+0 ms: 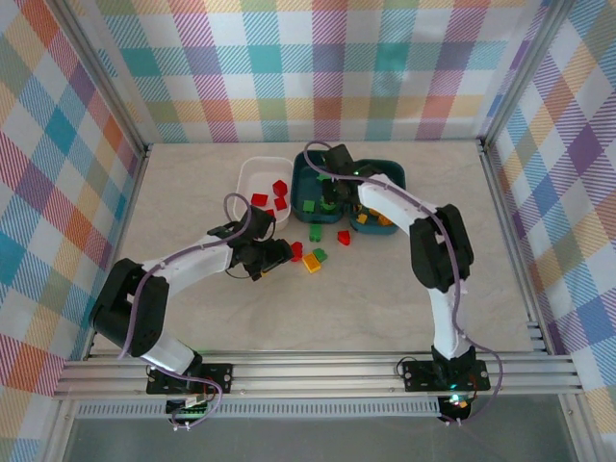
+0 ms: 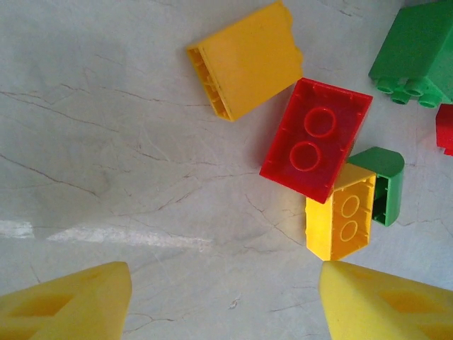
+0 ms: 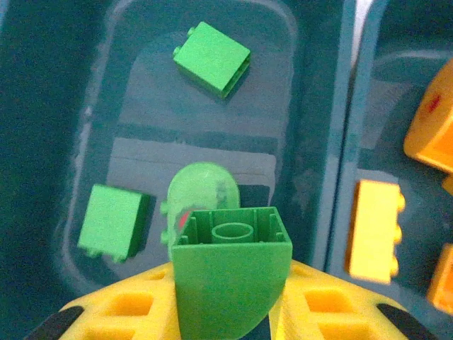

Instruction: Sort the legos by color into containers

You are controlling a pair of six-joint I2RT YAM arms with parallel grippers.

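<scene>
My right gripper point(image 3: 230, 304) is shut on a green curved lego point(image 3: 228, 262) and hangs over the left teal container point(image 3: 106, 85). Three green legos lie in that container, among them a square one point(image 3: 212, 58). The neighbouring teal container point(image 1: 385, 175) holds orange legos point(image 3: 375, 230). Red legos point(image 1: 280, 189) lie in the white container point(image 1: 252, 169). My left gripper point(image 2: 226, 304) is open low over the table, nothing between its yellow fingers point(image 2: 71, 304). Just beyond it lie a red lego point(image 2: 316, 138), two yellow ones point(image 2: 244, 60) point(image 2: 341, 219) and a green one point(image 2: 386, 184).
More loose legos lie on the table between the arms: a green one point(image 1: 315, 232) and a red one point(image 1: 344, 237) near the teal containers. Metal frame rails and plaid walls close in the table on all sides. The right arm's elbow point(image 1: 441, 245) stands to the right.
</scene>
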